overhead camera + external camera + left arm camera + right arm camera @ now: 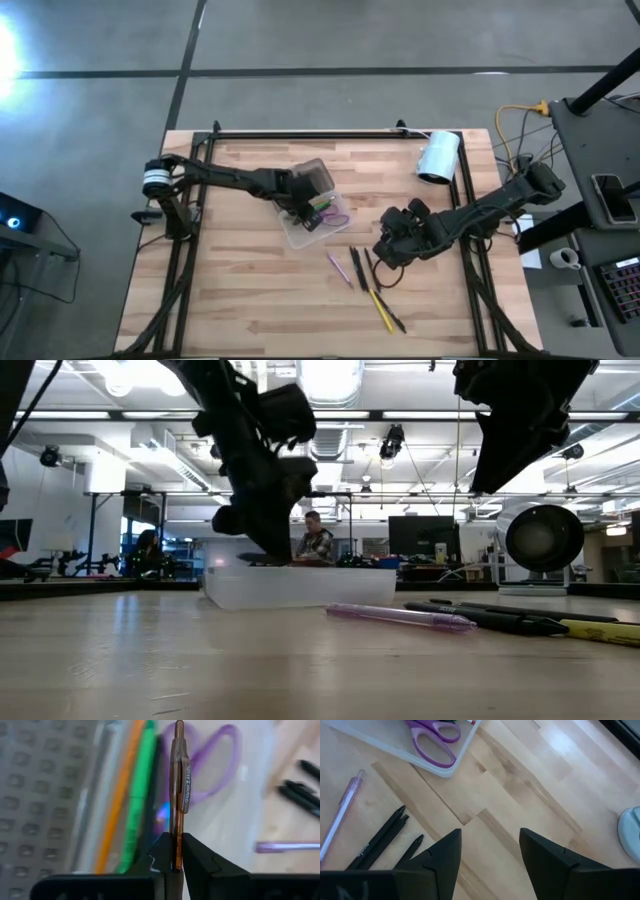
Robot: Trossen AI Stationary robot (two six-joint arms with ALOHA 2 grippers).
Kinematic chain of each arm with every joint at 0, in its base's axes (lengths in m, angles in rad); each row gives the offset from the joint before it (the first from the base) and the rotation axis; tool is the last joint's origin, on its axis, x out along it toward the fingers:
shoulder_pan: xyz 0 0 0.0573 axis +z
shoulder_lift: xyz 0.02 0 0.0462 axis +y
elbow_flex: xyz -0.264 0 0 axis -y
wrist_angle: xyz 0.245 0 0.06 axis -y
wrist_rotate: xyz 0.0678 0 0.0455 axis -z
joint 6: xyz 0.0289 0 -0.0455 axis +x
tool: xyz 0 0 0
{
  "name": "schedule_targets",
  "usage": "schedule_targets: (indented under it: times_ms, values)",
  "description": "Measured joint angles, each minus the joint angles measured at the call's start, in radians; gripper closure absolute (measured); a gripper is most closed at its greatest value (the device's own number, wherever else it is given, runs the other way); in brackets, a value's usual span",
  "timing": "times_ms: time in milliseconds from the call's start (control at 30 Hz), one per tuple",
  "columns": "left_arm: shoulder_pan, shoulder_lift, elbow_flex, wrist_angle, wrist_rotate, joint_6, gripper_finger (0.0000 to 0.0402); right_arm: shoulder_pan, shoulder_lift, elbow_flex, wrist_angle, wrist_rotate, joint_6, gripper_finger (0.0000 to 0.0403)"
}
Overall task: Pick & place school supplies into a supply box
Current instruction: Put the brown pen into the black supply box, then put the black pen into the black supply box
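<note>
Status, mid-task, partly filled. Box (303, 225): clear case lying open on the worktop (240, 300) near its centre, grey textured half toward the left arm, clear tray half toward the loose items. Contents so far, per the left wrist view: scissors (220, 765) with purple handles, a green pen (135, 805), an orange pencil (117, 805), a dark pen; the scissors also show in the right wrist view, lying inside the tray corner. In hand: left end effector (173, 857) sits over the box, fingers pinched tight on a brown pen (176, 795), gripped low on the barrel with the clip end pointing away from the wrist; the pen hangs above the tray and is not yet released. Still out on the worktop, just beside the box on the right arm's side: one purple pen (339, 268), two dark pens (358, 266) lying side by side, a yellow pencil (379, 308), and a further dark item crossing or touching the yellow one, kind unclear. Right end effector (490, 855): hovers above the bare wood next to the dark pens, fingers about half open, nothing between them. White roll (438, 156): rests near the far right corner, well apart from the rest, not part of the set. Judgement: at least four items stowed, another about to go in, four or five left to collect; lid not yet closed
</note>
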Motion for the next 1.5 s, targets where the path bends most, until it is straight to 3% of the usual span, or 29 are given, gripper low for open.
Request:
schedule_targets:
  times_ms: [433, 567, 733, 967, 1133, 1300, 1500]
  values:
    - [-0.005, -0.016, 0.015, 0.034, -0.051, 0.036, 0.0282, -0.018, 0.000, -0.033, 0.009, -0.022, 0.033, 0.0211]
    - [-0.045, -0.079, 0.022, 0.036, -0.051, 0.148, 0.0279, -0.018, 0.000, -0.036, 0.009, -0.089, 0.040, 0.0211]
    - [-0.120, -0.172, 0.019, 0.035, -0.050, 0.253, 0.0278, -0.023, 0.000, -0.056, 0.020, -0.228, 0.168, 0.0211]
    - [-0.229, -0.284, 0.011, 0.031, -0.054, 0.261, 0.0279, -0.021, 0.052, -0.078, 0.285, -0.373, 0.218, 0.0224]
    - [-0.280, -0.344, -0.012, 0.009, -0.133, 0.256, 0.0279, -0.012, 0.166, -0.026, 0.263, -0.388, 0.306, 0.0245]
    - [-0.306, -0.436, -0.095, 0.012, -0.136, 0.250, 0.0279, -0.006, 0.266, 0.033, 0.253, -0.441, 0.376, 0.0245]
    - [-0.313, -0.613, -0.274, 0.050, -0.136, 0.216, 0.0279, -0.006, 0.374, 0.112, 0.191, -0.487, 0.429, 0.0213]
